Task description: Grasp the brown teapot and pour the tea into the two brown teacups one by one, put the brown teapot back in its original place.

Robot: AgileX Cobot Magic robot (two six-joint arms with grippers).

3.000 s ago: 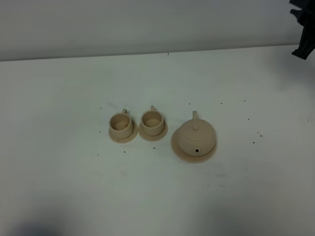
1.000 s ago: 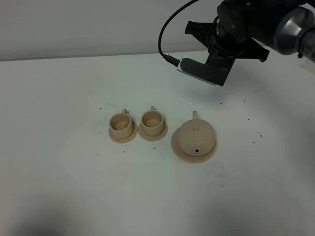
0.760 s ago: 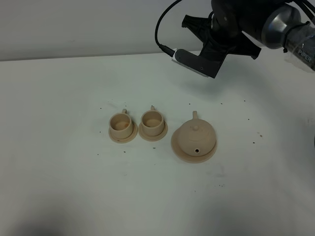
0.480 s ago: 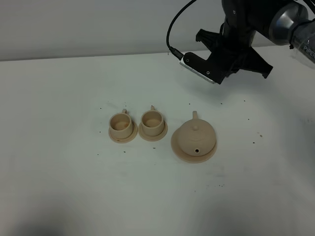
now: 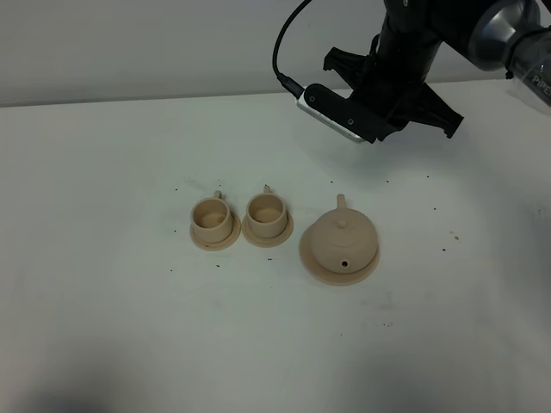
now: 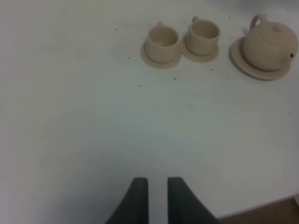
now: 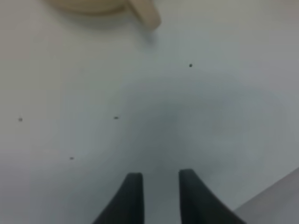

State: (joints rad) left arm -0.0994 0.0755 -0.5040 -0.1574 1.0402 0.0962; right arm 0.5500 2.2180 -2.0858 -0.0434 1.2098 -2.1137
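Observation:
The brown teapot [image 5: 343,238] sits with its lid on, on its wide saucer [image 5: 320,272], right of the two brown teacups [image 5: 211,218] [image 5: 266,212], each on a small saucer. No tea shows. My right arm [image 5: 392,69] hangs above the table behind the teapot. In the right wrist view the right gripper [image 7: 157,179] has its fingers a little apart and empty, with the teapot's handle [image 7: 145,13] just ahead. The left gripper [image 6: 154,183] is shut and empty, far from the cups [image 6: 161,41] [image 6: 203,33] and teapot [image 6: 270,42].
The white table [image 5: 103,327] carries small dark specks. A black cable [image 5: 288,43] loops off the right arm. The table's edge shows in the left wrist view [image 6: 261,212] and in the right wrist view [image 7: 275,191].
The right arm came in from the upper right corner and now hovers behind the teapot, a little further left than half a second ago. Teapot and cups have not moved.

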